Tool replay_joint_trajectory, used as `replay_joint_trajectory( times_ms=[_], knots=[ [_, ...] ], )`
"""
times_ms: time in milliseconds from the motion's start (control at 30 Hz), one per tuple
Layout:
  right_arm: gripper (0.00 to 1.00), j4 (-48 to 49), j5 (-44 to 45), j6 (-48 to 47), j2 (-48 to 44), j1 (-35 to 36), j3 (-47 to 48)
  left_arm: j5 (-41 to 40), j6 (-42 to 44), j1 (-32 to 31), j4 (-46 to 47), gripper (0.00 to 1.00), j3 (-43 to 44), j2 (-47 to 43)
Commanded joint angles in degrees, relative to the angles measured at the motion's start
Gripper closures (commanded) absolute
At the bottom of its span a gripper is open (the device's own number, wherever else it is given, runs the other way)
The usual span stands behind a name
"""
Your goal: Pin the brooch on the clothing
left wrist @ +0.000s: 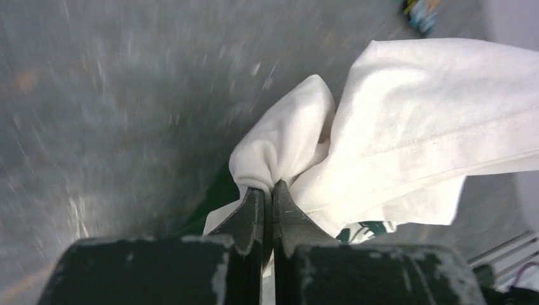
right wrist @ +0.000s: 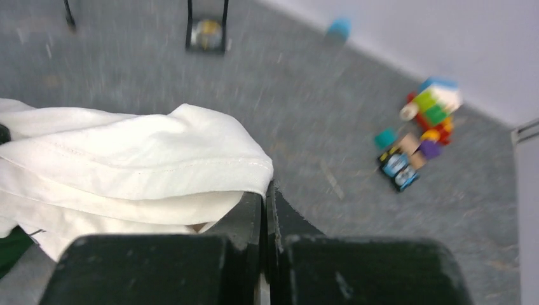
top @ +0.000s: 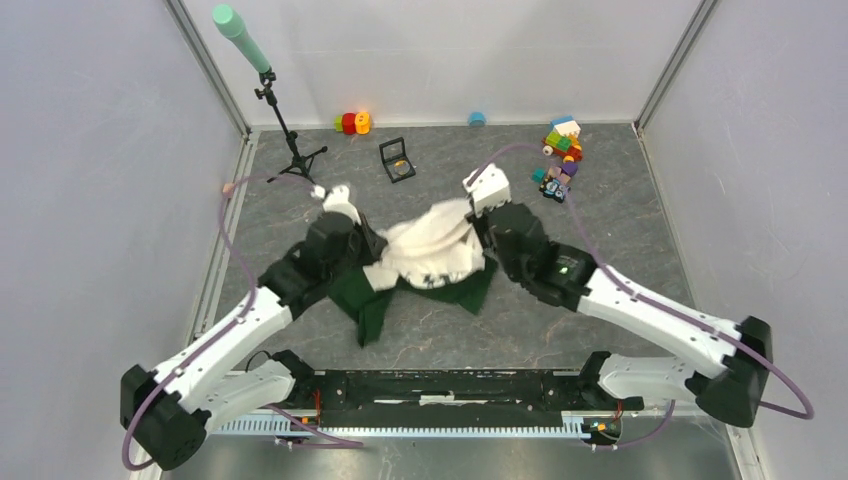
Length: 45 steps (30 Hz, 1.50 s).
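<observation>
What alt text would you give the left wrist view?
The left gripper is shut on a bunched fold of the cream-white T-shirt, with the blurred grey table behind. A little of a separate dark green cloth shows beneath the fold.

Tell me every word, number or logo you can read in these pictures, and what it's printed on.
No text can be read in any view.
Shirt: dark print marks on its lower folds, too crumpled and small to read.
Toy: a blue patch on its side, too blurred to tell if it carries lettering.
</observation>
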Motion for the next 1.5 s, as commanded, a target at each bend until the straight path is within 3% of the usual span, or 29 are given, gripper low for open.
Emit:
replay_joint_trajectory(
  times_ms=[0,167,267,500,667,867,1167,1300,1467],
  knots=[
    [1.00,1.9,7.1,-8.9,-6.8,-0.3,11.7,-3.7,10.0,1.7,-5.2,0.98,16.3,-4.0],
    [1.00,6.6,6.2,-11.0,-15.8,-0.3,11.8,-3.4,17.5,1.8,-14.3,0.98,31.2,-2.9],
    [1.00,7.0,9.5,-9.7,-21.0,-0.3,6.7,-2.1,17.5,1.8,-19.3,0.92,32.5,-3.4],
    [1.00,1.7,21.9,-4.1,-32.3,-0.3,-10.0,5.1,8.7,1.8,-20.5,0.21,17.0,-10.0],
    [1.00,-3.6,25.6,5.3,-36.4,-0.3,-20.4,9.6,0.5,1.8,-16.7,0.04,2.5,-13.2],
    [1.00,-7.2,23.7,12.0,-37.9,-0.3,-25.9,5.1,-4.1,1.8,-13.0,0.00,-5.6,-11.1],
    [0.99,-7.7,19.1,14.7,-39.3,-0.3,-28.0,-8.1,-2.7,2.2,-3.0,0.00,-6.1,1.6],
    [0.99,-8.0,17.8,15.1,-38.6,-0.3,-28.1,-7.3,0.2,6.9,1.0,0.00,-2.9,9.8],
    [0.99,-7.9,15.1,17.2,-38.5,-0.3,-29.3,-0.7,1.3,15.4,7.4,0.00,0.7,19.6]
  ],
)
